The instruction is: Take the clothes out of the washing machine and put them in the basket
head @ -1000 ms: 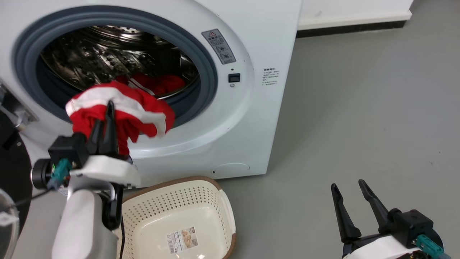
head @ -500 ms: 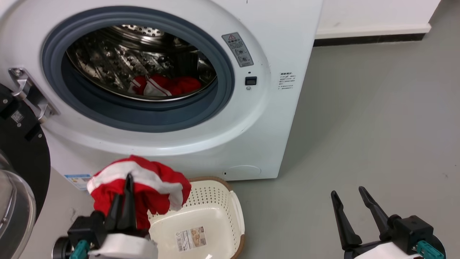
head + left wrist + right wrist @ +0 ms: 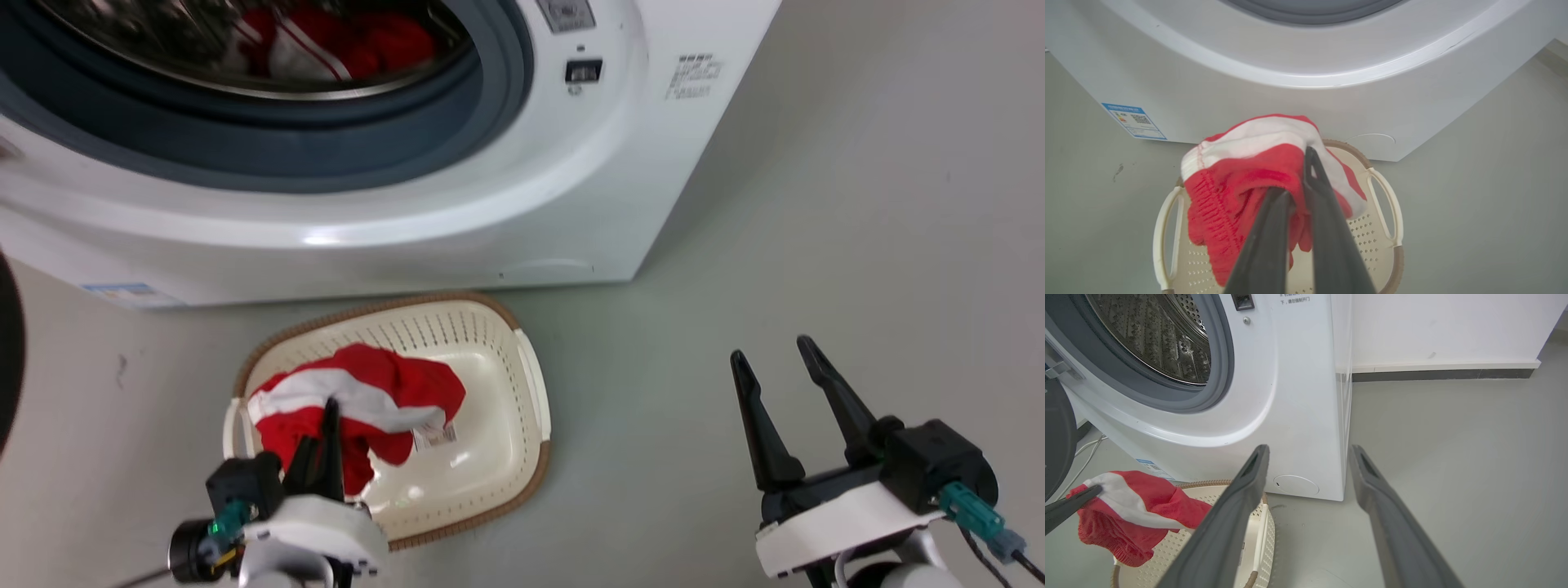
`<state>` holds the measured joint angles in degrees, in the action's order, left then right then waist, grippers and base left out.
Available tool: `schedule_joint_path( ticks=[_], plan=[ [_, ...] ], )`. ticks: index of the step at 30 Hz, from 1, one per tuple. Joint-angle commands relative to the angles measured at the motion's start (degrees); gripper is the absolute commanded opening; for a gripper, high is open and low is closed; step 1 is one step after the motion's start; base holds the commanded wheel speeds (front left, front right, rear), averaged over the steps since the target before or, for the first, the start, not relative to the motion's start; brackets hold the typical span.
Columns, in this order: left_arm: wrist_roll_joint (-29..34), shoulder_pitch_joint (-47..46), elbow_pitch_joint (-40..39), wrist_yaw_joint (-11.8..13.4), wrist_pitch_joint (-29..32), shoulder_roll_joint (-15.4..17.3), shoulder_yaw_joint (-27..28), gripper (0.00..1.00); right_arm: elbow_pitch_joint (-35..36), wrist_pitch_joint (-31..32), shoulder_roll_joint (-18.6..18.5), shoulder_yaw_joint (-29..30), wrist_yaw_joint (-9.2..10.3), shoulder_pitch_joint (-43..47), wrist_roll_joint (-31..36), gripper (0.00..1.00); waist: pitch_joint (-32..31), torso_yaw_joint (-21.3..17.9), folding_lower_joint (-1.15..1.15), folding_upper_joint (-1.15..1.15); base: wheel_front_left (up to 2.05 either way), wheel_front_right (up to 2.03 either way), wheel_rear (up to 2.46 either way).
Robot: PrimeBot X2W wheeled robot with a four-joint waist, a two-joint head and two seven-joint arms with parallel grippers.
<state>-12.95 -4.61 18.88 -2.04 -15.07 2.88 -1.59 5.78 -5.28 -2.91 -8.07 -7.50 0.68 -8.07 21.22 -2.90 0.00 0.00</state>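
While your left claw [image 3: 325,416] clamps the red garment [image 3: 367,390] over the basket [image 3: 535,408] | your right claw [image 3: 771,347] gapes wide, empty.

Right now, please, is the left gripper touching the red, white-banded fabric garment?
Touching. The left wrist view shows the left gripper closed on the garment, fabric pinched between its fingers.
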Motion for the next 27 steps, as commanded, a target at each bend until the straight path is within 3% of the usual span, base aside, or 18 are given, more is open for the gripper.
schedule_joint_path(
  ticks=[1, 17, 27],
  plan=[
    [0.15, -2.90, 2.02, -0.37, -0.15, 0.02, 0.66, 0.00, -0.12, -0.43, 0.06, -0.33, 0.02, -1.86, 0.23, 1.00, 6.02, -1.31, 0.00, 0.00, 0.00, 0.00, 0.00],
    [-2.46, -22.27, 30.19, -3.03, -0.15, 2.08, 8.91, 0.00, -0.36, -2.77, 0.07, -3.18, 0.02, -9.42, 0.45, 1.00, 23.55, -5.43, 0.00, 0.00, 0.00, 0.00, 0.00],
    [-3.92, -30.29, 44.59, -3.83, -0.15, 4.89, 10.02, 0.00, -1.24, -4.38, 0.07, -4.53, 0.02, -11.40, -0.37, 1.00, 27.69, -6.86, 0.00, 0.00, 0.00, 0.00, 0.00]
  ],
)
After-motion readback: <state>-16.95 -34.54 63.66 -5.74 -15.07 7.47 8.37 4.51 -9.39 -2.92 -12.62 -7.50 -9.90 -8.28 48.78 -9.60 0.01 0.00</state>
